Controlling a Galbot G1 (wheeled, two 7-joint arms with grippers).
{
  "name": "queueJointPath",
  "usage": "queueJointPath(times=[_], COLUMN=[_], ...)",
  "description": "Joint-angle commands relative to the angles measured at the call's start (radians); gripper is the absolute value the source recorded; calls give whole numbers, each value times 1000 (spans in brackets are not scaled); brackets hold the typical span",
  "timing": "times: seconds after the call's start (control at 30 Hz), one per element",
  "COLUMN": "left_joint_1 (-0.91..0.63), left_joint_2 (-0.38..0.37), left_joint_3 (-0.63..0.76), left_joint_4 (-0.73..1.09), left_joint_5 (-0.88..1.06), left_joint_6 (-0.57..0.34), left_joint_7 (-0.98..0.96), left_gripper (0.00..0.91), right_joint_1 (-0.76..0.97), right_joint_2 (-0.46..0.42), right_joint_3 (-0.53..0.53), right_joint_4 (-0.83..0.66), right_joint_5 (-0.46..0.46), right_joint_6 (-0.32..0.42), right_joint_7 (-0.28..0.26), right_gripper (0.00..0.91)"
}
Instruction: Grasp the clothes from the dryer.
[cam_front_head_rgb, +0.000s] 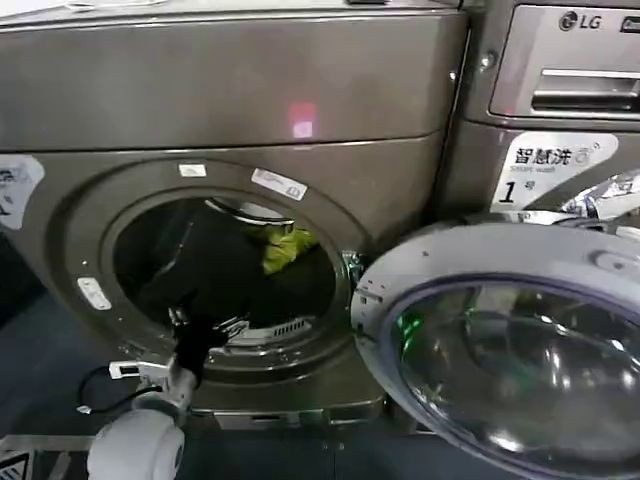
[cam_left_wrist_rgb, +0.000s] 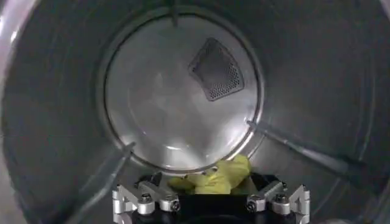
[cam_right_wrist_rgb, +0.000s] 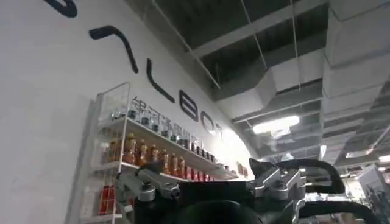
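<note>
The dryer (cam_front_head_rgb: 230, 100) stands with its round porthole open. Its silver-rimmed glass door (cam_front_head_rgb: 500, 350) is swung out to the right. The clothes (cam_front_head_rgb: 285, 247), a small wrinkled yellow-green piece, lie inside the steel drum (cam_left_wrist_rgb: 61, 122) near its back wall. My left arm reaches in over the porthole's lower lip, with the left gripper (cam_front_head_rgb: 190, 325) inside the opening. In the left wrist view the left gripper (cam_left_wrist_rgb: 210, 182) is open, and the clothes (cam_left_wrist_rgb: 213, 176) sit low between its spread fingers (cam_left_wrist_rgb: 150, 181), just ahead of them. My right gripper (cam_right_wrist_rgb: 204, 167) is open, holds nothing and points up toward a ceiling.
A like-coloured machine with an LG logo (cam_front_head_rgb: 560, 60) stands at the right, behind the open door. Raised ribs (cam_left_wrist_rgb: 304, 152) run along the drum wall, and a mesh vent (cam_left_wrist_rgb: 216, 70) sits in its back plate. A shelf of bottles (cam_right_wrist_rgb: 152, 158) lines a white wall.
</note>
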Motion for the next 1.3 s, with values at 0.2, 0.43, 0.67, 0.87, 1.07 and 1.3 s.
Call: queueJointPath(times=[0.2,0.43,0.67,0.87,1.07,1.3], left_joint_1=[-3,-6,-2,2,-1,-76], left_joint_2=[-1,0,4,8,9,12], left_joint_3=[0,0,0,-1,0,5], left_joint_4=[3,2,0,-5,6,87], left_joint_5=[0,0,0,-1,-3,-44], left_joint_6=[-1,1,1,1,-12,-36], left_joint_7=[3,4,4,5,6,5], left_gripper=[907,907,907,907,907,907], right_joint_1=[2,2,-2,-5,-11,-20], right_joint_2=[-2,-2,3,8,17,17], right_joint_3=[1,4,9,11,12,26], right_joint_4=[0,-3,-7,-5,4,1], right_joint_5=[-1,-1,-1,0,-7,-97], right_joint_6=[0,0,0,0,0,-6], right_joint_7=[0,-1,-3,-5,-8,-44], right_gripper=[907,907,907,907,907,907])
